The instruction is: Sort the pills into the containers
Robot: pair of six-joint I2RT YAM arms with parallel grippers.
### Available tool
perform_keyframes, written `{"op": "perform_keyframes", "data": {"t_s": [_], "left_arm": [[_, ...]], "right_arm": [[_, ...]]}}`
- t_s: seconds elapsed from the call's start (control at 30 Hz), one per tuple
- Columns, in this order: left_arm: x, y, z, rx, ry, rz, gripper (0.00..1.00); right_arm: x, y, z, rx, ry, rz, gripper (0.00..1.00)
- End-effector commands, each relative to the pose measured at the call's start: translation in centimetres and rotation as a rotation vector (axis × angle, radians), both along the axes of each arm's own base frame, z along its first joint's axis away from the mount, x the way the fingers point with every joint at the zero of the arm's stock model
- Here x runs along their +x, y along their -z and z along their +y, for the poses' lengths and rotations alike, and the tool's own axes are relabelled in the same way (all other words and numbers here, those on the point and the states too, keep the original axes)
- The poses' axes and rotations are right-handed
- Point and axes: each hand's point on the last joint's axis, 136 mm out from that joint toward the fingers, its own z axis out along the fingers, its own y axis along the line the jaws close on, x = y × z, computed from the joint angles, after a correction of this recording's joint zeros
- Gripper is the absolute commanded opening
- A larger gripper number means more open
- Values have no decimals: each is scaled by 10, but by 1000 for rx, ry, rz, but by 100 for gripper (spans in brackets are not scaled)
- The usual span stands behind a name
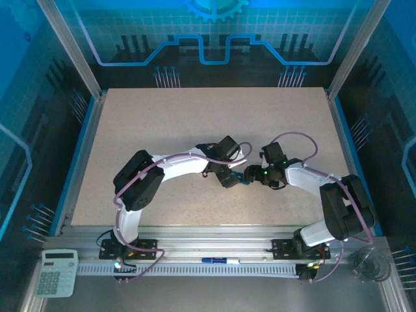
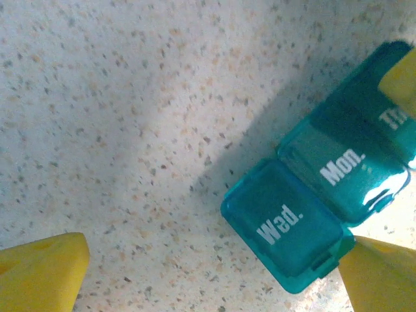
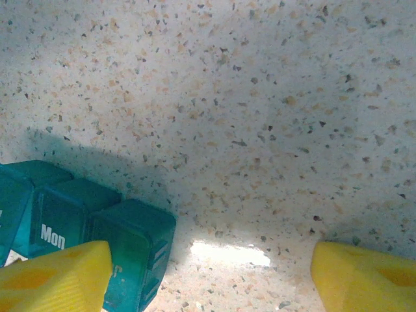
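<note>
Yellow fingers [image 2: 42,270] beside teal pill box [image 2: 305,214], lids marked Wed, Mon

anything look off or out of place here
The teal pill box reads oddly: its Wed. compartment sits right beside the Mon. compartment, out of weekday order. Nothing looks spilled or broken.

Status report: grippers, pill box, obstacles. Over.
Left gripper open, empty. Right gripper open, empty. Teal pill box on table, by both grippers' fingers. No obstacle seen.
</note>
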Motion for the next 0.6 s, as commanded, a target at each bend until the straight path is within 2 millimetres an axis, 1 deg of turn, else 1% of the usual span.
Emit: {"op": "perform_keyframes", "data": {"t_s": [0.0, 0.27, 0.57], "left_arm": [[12, -4, 2, 18, 2, -17, 99], [26, -6, 5, 21, -17, -28, 99], [44, -8, 3, 10, -35, -32, 99]], "right_arm": [[-18, 26, 5, 10, -18, 87, 82], [-18, 27, 5, 8, -23, 90, 81], [-19, 27, 5, 5, -26, 91, 81]]}}
